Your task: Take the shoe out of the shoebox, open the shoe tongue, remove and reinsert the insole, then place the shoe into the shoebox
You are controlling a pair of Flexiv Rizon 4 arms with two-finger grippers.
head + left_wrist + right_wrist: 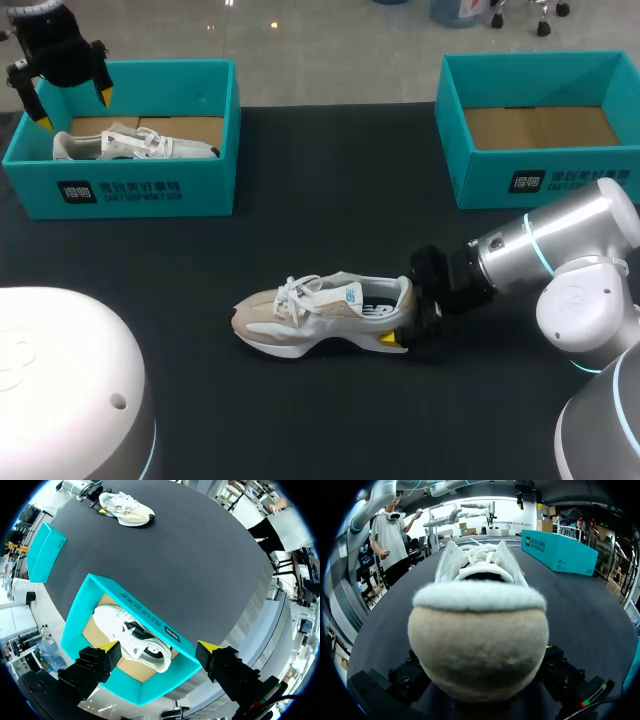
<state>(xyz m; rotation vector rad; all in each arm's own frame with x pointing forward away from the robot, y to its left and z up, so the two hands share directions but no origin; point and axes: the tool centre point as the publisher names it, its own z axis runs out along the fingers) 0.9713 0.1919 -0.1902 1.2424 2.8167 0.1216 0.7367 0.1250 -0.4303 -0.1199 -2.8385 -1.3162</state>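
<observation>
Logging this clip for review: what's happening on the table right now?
The right gripper is at the heel of the beige shoe standing on the table. The left gripper, jaws open, hovers over the left shoebox, which holds a white shoe. The right shoebox is empty.

Raised: left gripper (74, 108), fingers spread wide, pointing down. Low, arm level: right gripper (402, 320), clamping shoe (300, 318) heel.
</observation>
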